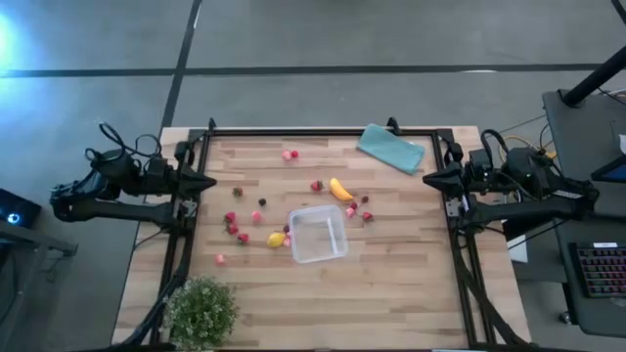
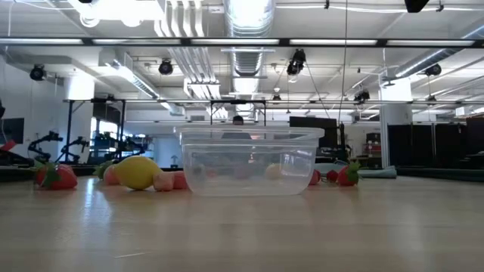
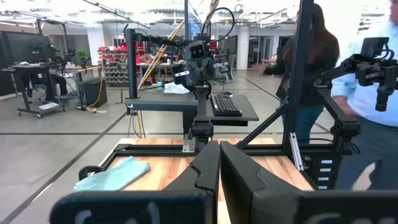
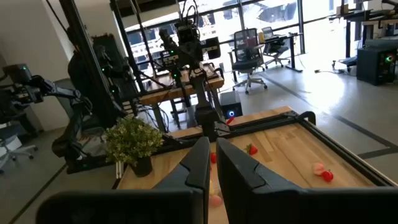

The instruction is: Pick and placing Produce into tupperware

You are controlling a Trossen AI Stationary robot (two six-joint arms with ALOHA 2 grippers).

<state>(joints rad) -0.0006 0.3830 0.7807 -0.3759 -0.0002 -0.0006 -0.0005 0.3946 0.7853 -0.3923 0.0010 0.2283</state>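
1. Table: you look down on a wooden top inside a black frame, with one arm parked at each side edge.
2. Left gripper: it rests at the left edge, pointing inward. Your left wrist view shows its two fingers pressed together with nothing between them.
3. Right gripper: it rests at the right edge, pointing inward. Its fingers are likewise closed on nothing.
4. Tupperware: a clear square box, lid off, near the table's middle and upright. In the low view it looks empty, though fruit behind it shows through the walls.
5. Produce: all of it lies on the table outside the box.
   - Lemon: just left of the box.
   - Banana: just beyond the box's far right corner.
   - Red pieces: a loose group well left of the box; more sit beside the banana and right of it.
   - Pink piece: beside a small red one toward the far edge.
6. Cloth: teal, folded, at the far right.
7. Plant: leafy, at the near left corner.
8. People: you can see two standing beyond the table in the left wrist view.
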